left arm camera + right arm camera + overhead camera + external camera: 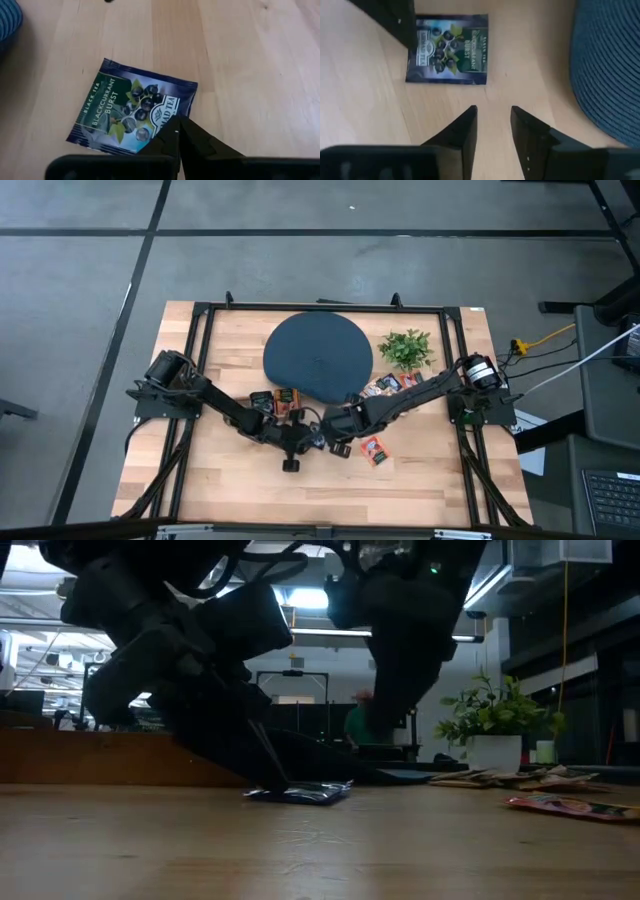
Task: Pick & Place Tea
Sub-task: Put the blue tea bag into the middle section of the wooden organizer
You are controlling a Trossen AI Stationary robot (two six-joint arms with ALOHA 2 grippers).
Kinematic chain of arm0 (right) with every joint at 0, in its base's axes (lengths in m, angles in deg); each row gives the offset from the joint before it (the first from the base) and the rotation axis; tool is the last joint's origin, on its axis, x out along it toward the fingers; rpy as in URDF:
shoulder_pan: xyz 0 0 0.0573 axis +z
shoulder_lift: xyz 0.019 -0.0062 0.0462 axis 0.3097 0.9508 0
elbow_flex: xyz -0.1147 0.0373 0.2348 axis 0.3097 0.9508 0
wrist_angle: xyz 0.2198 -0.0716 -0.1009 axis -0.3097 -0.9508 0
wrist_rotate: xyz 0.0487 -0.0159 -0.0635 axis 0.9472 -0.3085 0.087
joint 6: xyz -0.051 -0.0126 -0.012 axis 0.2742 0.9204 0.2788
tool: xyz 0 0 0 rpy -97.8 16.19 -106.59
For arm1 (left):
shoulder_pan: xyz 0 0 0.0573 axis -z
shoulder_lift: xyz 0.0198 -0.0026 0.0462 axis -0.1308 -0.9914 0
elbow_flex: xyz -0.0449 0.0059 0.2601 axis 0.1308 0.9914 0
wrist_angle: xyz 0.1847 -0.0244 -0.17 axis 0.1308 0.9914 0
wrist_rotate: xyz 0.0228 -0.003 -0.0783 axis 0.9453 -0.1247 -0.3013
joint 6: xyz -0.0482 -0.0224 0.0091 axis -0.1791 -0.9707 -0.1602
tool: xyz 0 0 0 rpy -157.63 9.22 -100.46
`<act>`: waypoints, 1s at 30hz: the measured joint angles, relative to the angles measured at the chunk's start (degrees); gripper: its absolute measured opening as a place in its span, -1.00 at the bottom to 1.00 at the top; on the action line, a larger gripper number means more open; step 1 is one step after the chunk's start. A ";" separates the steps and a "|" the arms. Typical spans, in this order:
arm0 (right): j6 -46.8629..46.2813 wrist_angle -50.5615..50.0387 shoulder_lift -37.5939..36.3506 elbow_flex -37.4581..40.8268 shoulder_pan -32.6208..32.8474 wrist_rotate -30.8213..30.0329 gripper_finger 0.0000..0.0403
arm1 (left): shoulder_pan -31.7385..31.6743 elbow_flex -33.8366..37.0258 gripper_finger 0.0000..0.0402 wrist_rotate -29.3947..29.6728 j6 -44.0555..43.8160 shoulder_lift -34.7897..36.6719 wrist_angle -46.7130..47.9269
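A pale wooden table [240, 470] stands on a grey floor, with a lit workshop showing behind it in the low view. Near the table's middle the two arms meet. The left gripper [176, 131] has its fingers pressed together into a single point, and that point rests on one edge of a dark blue blackcurrant tea sachet [134, 112] lying flat on the wood; the sachet extends away from the tips, pinned rather than lifted. The right gripper [493, 119] hangs just short of the same sachet [448, 48], its two fingers [465, 131] parted with bare wood showing between them, holding nothing and clear of the packet. Beside the right fingers lies the round dark blue mat [610, 65]. Orange-red sachets lie close by: one [374, 450] just past the right gripper, another [288, 396] behind the left one. More sachets [388, 384] are heaped by the small leafy plant [406, 347] in its white pot.
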 joint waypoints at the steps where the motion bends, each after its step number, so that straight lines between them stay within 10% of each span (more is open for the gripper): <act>1: 0.21 0.56 0.00 0.59 0.00 0.00 -0.38 | -0.01 -0.03 -0.99 -0.05 -0.10 0.02 0.51; 30: -5.89 10.71 -0.72 11.88 5.26 4.28 -0.03 | 1.18 -0.07 -0.99 -1.98 -3.25 0.09 6.80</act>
